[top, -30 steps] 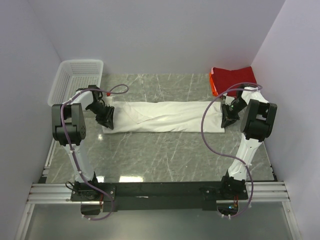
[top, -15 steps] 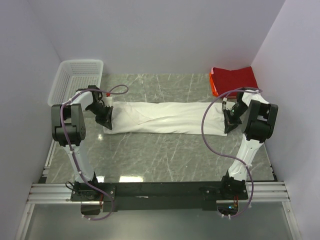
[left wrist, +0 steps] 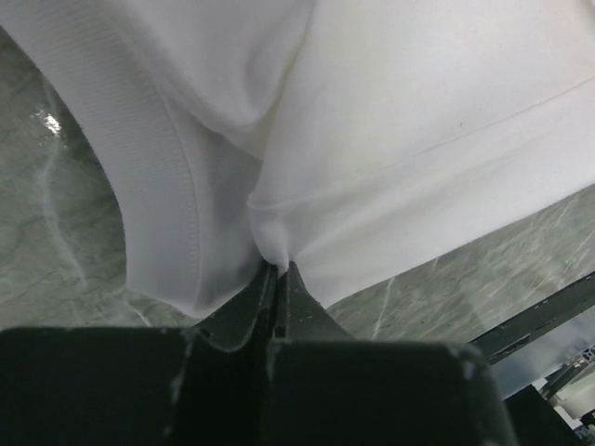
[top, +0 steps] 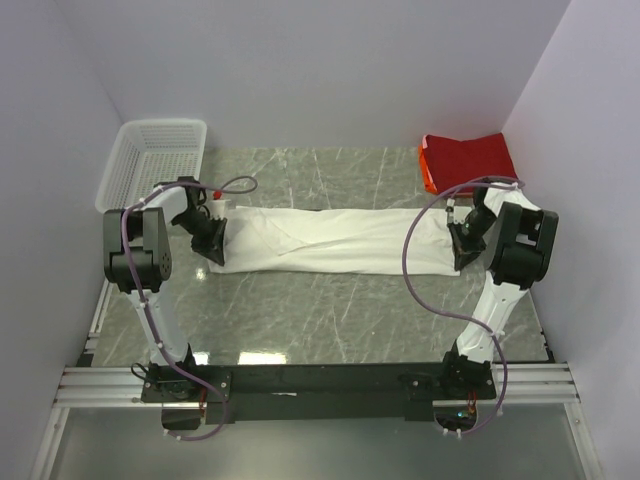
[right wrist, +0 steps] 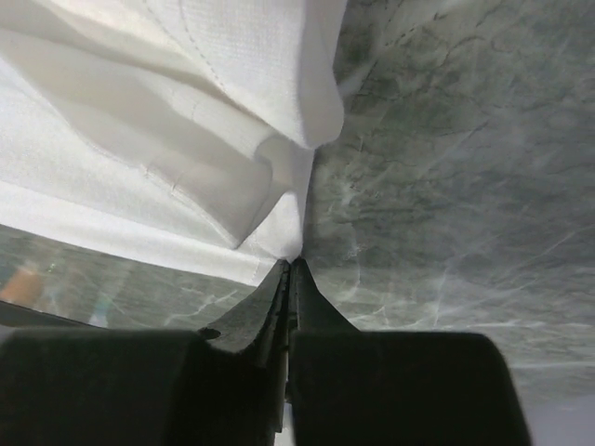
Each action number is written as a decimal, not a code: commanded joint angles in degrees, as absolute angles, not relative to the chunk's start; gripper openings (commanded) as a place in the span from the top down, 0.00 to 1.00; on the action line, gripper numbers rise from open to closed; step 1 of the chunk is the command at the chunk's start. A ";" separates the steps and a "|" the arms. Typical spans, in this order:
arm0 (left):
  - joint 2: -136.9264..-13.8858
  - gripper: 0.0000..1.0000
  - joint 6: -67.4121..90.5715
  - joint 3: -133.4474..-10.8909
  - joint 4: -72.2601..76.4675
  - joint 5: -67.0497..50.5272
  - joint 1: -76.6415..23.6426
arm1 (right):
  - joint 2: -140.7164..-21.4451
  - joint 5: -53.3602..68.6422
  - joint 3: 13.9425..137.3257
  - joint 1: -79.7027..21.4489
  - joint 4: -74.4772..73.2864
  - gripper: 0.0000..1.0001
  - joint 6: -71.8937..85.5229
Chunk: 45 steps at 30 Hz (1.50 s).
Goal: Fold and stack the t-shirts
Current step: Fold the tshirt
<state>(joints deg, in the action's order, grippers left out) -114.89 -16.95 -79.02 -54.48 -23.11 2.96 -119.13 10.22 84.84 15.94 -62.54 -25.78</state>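
The white t-shirt (top: pixel 335 240) lies as a long folded strip across the middle of the marble table. My left gripper (top: pixel 213 250) is shut on its left end; in the left wrist view a pinch of white cloth (left wrist: pixel 279 167) rises from between the closed tips of the left gripper (left wrist: pixel 279 268). At the strip's right end my right gripper (top: pixel 463 248) is shut on the white t-shirt (right wrist: pixel 186 158), the cloth edge nipped at the tips of the right gripper (right wrist: pixel 292 262). The red t-shirt (top: pixel 466 158) lies folded at the back right corner, apart from both grippers.
A white mesh basket (top: pixel 152 160) stands at the back left against the wall. Grey walls close in the table on three sides. The black base rail (top: pixel 320 380) runs along the near edge.
Both grippers closed on the ends of the white t-shirt. The two ends shifted slightly toward the near side, and the strip now sits a little straighter.
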 commanded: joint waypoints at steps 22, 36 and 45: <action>-96.34 0.55 -22.65 -67.52 -24.56 -36.30 -9.39 | -109.78 33.67 90.36 8.62 -62.86 0.88 -29.45; -91.58 0.40 -51.75 -53.88 -7.11 -35.33 -13.88 | -113.55 32.60 82.18 6.06 -54.67 0.89 -20.57; -94.13 0.39 -65.12 -51.77 -5.63 -33.84 -15.90 | -113.47 31.47 81.48 6.06 -54.58 0.89 -20.04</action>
